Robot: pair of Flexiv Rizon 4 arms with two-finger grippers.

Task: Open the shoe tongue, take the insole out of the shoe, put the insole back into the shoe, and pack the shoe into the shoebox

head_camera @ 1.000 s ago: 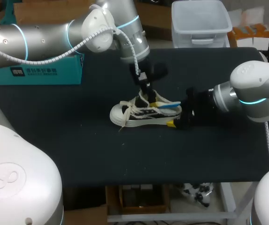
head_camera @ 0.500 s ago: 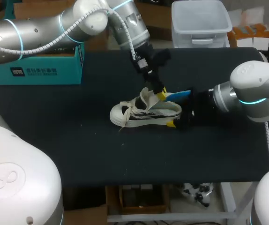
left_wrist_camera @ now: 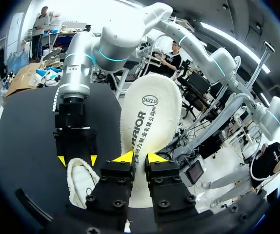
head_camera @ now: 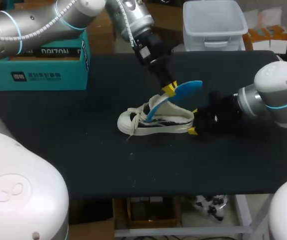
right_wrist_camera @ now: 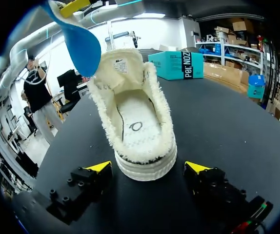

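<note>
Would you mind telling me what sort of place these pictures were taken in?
Probably a robotics lab bench: on a black table, the left gripper holds a blue insole over a white shoe, the right gripper sits open at its heel, and a teal shoebox stands behind.

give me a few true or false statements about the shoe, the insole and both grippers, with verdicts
1. The left gripper is shut on the insole. True.
2. The insole lies flat on the table. False: it is held up in the air over the shoe.
3. The right gripper is clamped on the shoe's heel. False: its fingers stand open on either side of the heel, with a gap on each side.
4. The shoe stands on the table, apart from the shoebox. True.
</note>
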